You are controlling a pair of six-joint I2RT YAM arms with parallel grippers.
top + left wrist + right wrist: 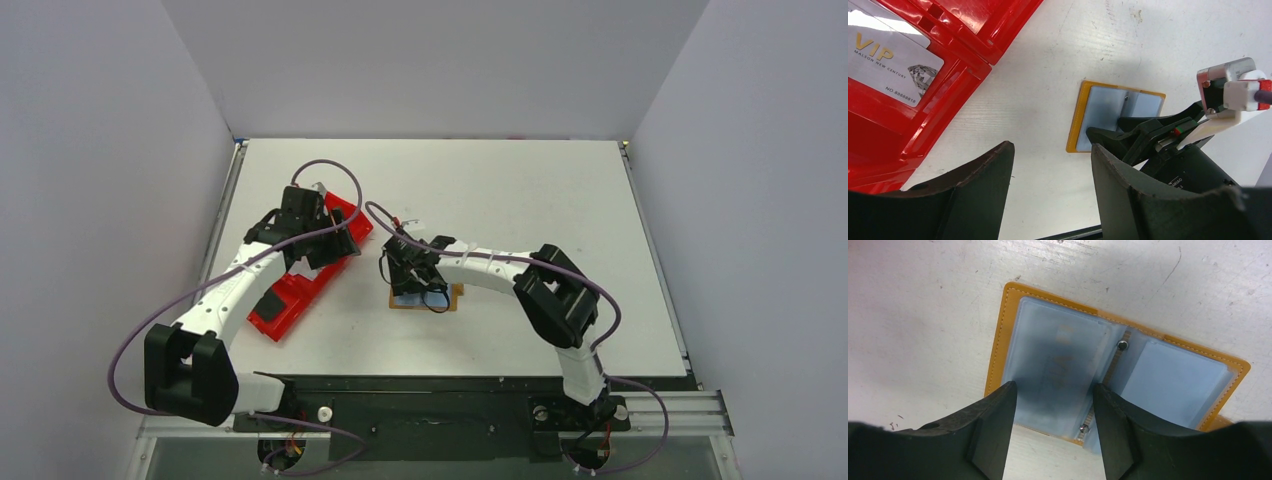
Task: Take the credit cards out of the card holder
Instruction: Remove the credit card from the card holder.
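1. Table [500, 200]: white, flat, with grey walls on three sides. Everything sits in its near-left half.
2. Red tray [285, 300]: long, lies diagonally at the left. Overlapping white cards, the top one printed "VIP" [893, 65], rest in a compartment.
3. Left gripper [1048, 195]: over the tray's far end in the top view. Its jaws are partly open and hold nothing. Its wrist camera looks across bare table towards the holder.
4. Right gripper [1053, 425]: low over the card holder, fingertips above the near edge of one half. The jaws are parted with nothing seen clamped between them. I cannot tell whether the tips touch the sleeve.
5. Card holder [998, 340]: tan, lies open and flat on the table near the centre, to the right of the tray and well apart from it.
6. Credit cards [1058, 355]: pale blue-grey, still tucked in the holder's clear pockets, one on each side of the riveted spine.
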